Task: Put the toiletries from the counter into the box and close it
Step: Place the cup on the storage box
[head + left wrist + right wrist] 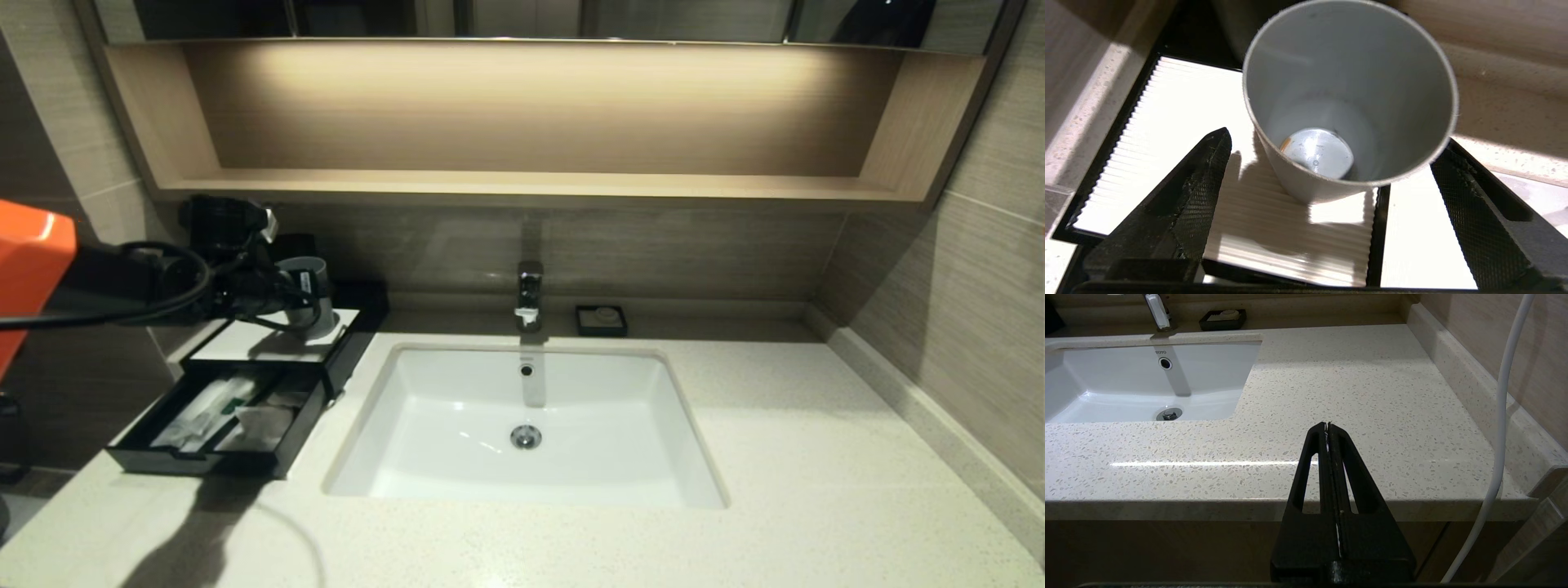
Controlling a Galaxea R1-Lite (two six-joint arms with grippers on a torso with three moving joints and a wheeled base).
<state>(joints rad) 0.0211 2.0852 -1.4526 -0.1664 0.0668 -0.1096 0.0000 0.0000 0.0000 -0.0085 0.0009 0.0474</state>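
- Nearest the left wrist camera: left gripper [1327,171], fingers [1202,183] spread wide either side of grey cup [1349,98], no contact visible; cup stands upright on white ribbed panel [1163,134] atop the box [245,392].
- Box at left end of the counter [816,457], beside sink [531,416]; front drawer [216,425] pulled out toward the counter edge.
- Toiletries [208,412] already lying in open drawer: slim wrapped packets, one with green band, plus flat pale sachets alongside; exact count hard to tell.
- Handling judgement: packets light, floppy, slick wrap; best pinched mid-length across the narrow side if any need nudging flat.
- Remaining step likely drawer closure: rigid, low, probably slides easily; push square on the front wall, low and centred, to avoid skewing or shoving the whole box back.
- Cup light and tippable; keep clear of it.
- Right gripper [1327,426] pressed together, empty, parked off the front counter edge.
- Soap dish [601,319] behind sink near faucet [529,294], not involved.
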